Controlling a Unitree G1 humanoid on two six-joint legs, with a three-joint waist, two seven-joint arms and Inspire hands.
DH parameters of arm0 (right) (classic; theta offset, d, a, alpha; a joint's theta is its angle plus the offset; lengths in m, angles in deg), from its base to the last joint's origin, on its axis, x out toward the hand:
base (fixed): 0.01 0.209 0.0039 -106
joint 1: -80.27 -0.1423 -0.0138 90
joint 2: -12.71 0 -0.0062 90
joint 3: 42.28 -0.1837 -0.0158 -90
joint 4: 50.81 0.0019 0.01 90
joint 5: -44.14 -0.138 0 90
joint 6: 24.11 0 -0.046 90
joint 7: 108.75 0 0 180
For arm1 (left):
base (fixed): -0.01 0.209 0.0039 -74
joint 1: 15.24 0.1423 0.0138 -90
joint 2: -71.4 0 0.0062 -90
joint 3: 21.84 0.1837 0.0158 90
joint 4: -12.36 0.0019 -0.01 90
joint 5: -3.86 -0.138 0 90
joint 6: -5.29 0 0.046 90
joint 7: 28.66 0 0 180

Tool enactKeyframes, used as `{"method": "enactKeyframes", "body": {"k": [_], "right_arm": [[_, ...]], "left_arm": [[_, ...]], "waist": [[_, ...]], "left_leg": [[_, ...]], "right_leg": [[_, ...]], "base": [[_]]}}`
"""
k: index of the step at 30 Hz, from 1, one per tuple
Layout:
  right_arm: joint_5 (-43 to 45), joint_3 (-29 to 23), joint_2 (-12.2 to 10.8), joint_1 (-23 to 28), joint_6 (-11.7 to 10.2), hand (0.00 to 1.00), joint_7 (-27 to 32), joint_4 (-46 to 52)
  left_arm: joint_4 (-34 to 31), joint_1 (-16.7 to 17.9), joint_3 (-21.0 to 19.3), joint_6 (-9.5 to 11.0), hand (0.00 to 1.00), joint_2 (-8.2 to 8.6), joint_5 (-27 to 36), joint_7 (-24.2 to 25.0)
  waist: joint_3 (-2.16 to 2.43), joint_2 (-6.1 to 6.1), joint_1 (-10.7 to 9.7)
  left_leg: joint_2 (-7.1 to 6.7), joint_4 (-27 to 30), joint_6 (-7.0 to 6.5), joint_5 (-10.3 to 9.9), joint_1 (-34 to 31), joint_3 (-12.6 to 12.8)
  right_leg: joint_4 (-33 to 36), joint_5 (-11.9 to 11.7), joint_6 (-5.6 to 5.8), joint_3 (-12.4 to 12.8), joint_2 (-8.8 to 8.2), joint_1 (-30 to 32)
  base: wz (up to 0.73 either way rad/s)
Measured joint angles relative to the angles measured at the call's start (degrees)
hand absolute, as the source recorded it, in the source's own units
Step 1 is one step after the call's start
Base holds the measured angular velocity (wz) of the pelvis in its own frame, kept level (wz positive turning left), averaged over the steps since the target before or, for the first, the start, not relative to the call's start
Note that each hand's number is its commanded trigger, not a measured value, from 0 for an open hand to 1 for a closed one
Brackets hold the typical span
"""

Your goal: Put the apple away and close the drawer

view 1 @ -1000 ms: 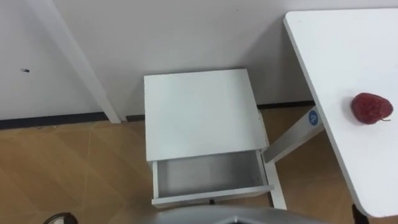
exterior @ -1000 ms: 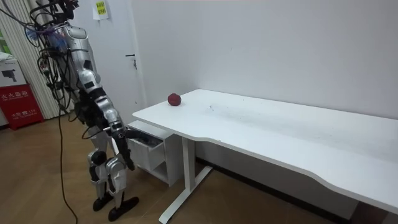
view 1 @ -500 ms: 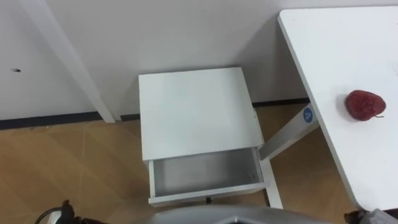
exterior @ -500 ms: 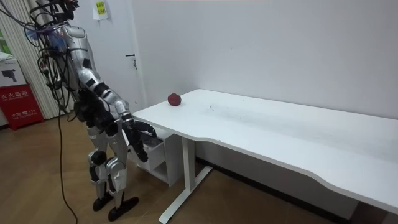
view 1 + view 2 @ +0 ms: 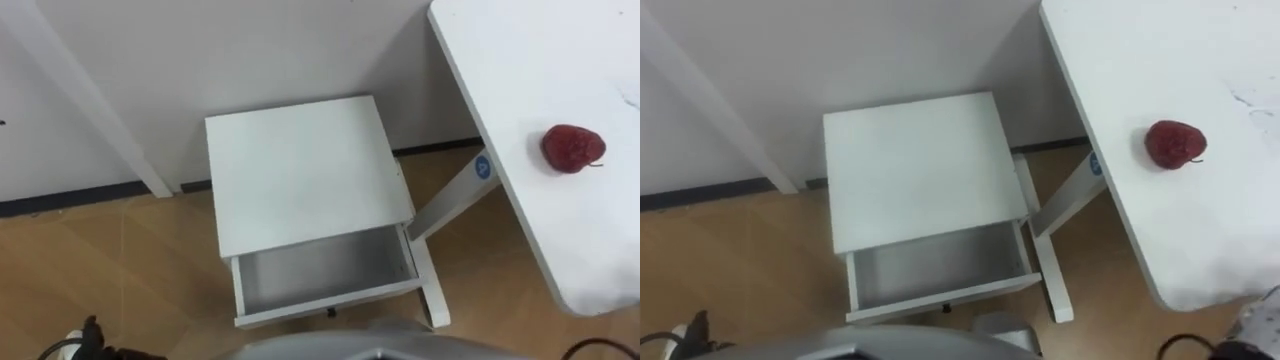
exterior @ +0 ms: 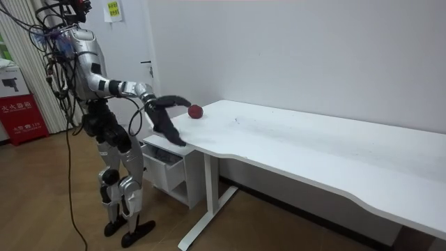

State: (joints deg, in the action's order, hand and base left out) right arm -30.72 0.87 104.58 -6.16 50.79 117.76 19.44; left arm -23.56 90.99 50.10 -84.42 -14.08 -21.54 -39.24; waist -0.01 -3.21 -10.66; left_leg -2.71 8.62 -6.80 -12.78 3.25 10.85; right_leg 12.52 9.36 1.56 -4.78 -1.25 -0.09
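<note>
Round dark-red apple (image 5: 570,148) with a short stalk lies on the smooth white desk (image 5: 520,90), near the desk's rounded end edge and touched by neither hand.

Beside that end of the desk, against the wall, stands a square white matte cabinet (image 5: 300,170) with a flat bare top. Its shallow grey-lined drawer (image 5: 330,303) is pulled out, nothing in it, and the drawer's corner lies just beside the desk's slanted white leg (image 5: 455,195). Bare wood-grain floor (image 5: 120,260) spreads out on the cabinet's far side from the desk. In the room view the robot stands upright at the desk's end, and its dark right hand (image 6: 164,115) hangs over the desk's corner with fingers loose and spread, grasping nothing, near the apple but apart from it. The left hand (image 5: 75,345) sits low, off the desk's end past the cabinet; whether it is released or clenched cannot be told.
</note>
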Motion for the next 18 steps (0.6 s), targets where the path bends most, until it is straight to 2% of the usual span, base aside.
{"method": "enactKeyframes", "body": {"k": [3, 6, 8, 10, 13, 18], "right_arm": [[10.9, 0.7, 0.8, 0.0, -1.5, 0.00, 2.1, 3.6], [24.2, 1.8, 0.8, 0.5, -1.5, 0.00, 4.8, 5.0], [31.3, 4.1, 0.7, 0.8, -1.5, 0.00, 5.4, 5.0], [39.8, 7.5, 0.7, 2.0, -1.3, 0.00, 5.3, 5.1], [48.1, 11.5, 0.3, 3.0, -0.8, 0.00, 3.4, 5.1], [54.2, 15.0, 0.2, 4.6, 0.6, 0.00, -1.9, 5.1]], "left_arm": [[0.3, 0.3, 1.0, 0.3, 0.00, -0.16, 0.0, 0.0], [0.6, 0.2, 4.0, 0.2, 0.00, -0.11, 0.0, 0.1], [1.1, -0.4, 4.9, 0.2, 0.00, -0.15, 0.0, 0.1], [1.4, -0.9, 5.3, 0.2, 0.00, 0.01, 0.0, 0.0], [1.3, -1.1, 5.9, 0.2, 0.00, 0.03, 0.0, 0.0], [1.1, -0.5, 6.1, 0.5, 0.00, -0.04, 0.0, -0.2]], "waist": [[0.20, -0.46, 0.5], [0.26, -0.37, 1.6], [0.28, -0.21, 2.0], [0.23, -0.06, 3.3], [0.20, -0.10, 4.4], [0.12, -0.41, 4.9]], "left_leg": [[0.16, 0.1, 0.25, 0.1, -0.6, -0.1], [0.14, 0.2, 0.28, 0.2, -1.0, 0.0], [0.10, 0.1, 0.28, 0.2, -1.0, 0.1], [0.17, 0.1, 0.29, 0.2, -1.0, 0.5], [0.24, 0.1, 0.36, 0.2, -0.5, 0.7], [0.19, 0.1, 0.37, 0.2, -0.2, 0.8]], "right_leg": [[0.0, 0.0, 0.00, 0.0, 0.14, 0.5], [-0.3, 0.0, -0.03, 0.2, 0.15, 0.8], [-0.9, 0.0, -0.03, 0.2, 0.13, 0.6], [-0.9, 0.0, -0.03, 0.8, 0.23, 0.8], [-1.0, 0.0, -0.04, 1.6, 0.34, 0.6], [-1.9, 0.0, -0.04, 1.4, 0.23, -0.2]], "base": [[0.04], [-0.01], [-0.02], [-0.10], [-0.06], [0.01]]}}
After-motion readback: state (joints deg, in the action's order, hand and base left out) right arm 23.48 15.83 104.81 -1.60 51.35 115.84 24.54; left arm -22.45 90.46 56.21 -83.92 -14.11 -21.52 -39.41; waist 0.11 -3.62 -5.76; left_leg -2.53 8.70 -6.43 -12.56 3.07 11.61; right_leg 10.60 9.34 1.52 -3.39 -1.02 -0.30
